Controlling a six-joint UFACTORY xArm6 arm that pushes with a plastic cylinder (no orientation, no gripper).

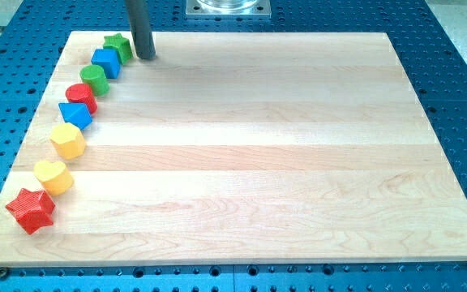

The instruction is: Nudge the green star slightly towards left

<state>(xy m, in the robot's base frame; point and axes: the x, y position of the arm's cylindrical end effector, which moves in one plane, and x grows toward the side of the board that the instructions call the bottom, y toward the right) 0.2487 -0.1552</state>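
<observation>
The green star [117,44] sits at the wooden worktop's [258,146] eleven o'clock corner, heading a curved row of blocks. My tip [146,57] rests just at its three o'clock (no jaws here). I'd push gently, briefly, toward nine o'clock.

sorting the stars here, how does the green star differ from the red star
The green star sits at the view's top end of the row, the red star at the bottom end. My tip stands just right of the green star; the red star is far from it. Both are star-shaped.
</observation>
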